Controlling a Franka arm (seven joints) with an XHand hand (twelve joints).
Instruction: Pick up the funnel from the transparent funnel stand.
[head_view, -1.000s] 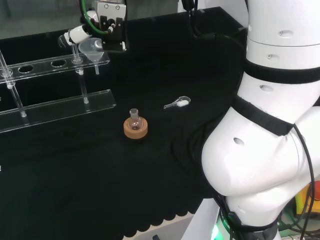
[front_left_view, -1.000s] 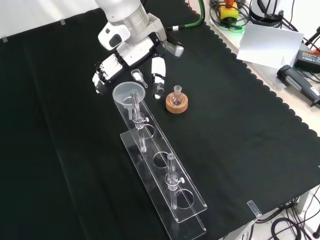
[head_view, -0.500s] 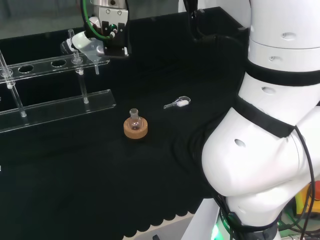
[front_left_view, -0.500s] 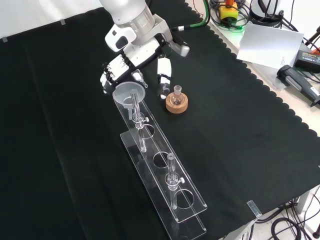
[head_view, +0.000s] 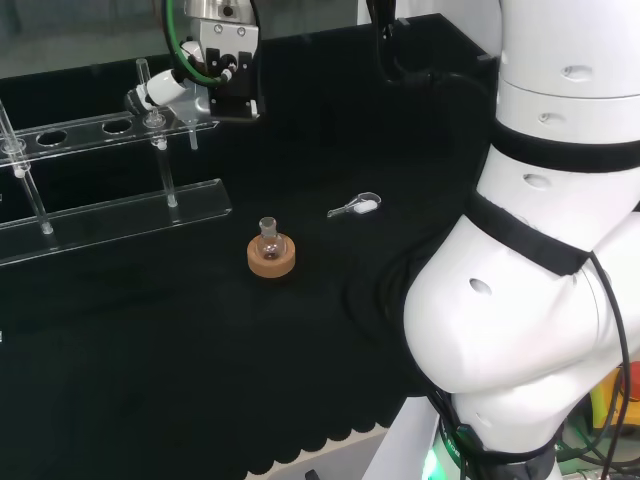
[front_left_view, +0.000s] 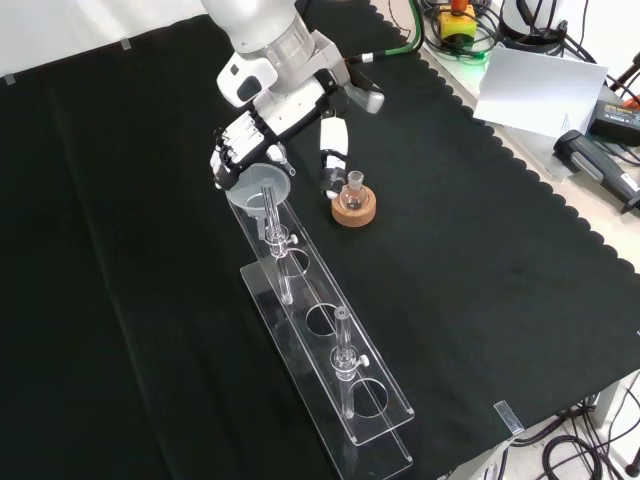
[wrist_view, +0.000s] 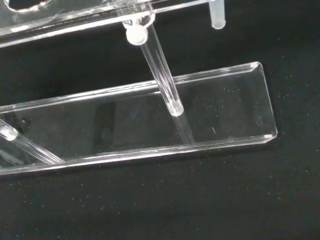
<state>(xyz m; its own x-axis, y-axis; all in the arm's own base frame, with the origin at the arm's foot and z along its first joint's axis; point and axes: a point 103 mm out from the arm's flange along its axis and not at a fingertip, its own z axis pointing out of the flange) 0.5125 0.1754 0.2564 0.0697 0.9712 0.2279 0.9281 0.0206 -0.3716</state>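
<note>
Front view: the hand (front_left_view: 262, 135) is at the far end of the stand (front_left_view: 330, 375), its fingers (front_left_view: 232, 160) and thumb (front_left_view: 331, 160) spread to either side of the funnel (front_left_view: 258, 188) without closing on it. The funnel sits in the end hole of the stand's top plate. A small flask (front_left_view: 353, 186) on a cork ring (front_left_view: 354, 210) stands just right of the thumb. Head view: a scoop (head_view: 355, 207) lies right of the flask.
</note>
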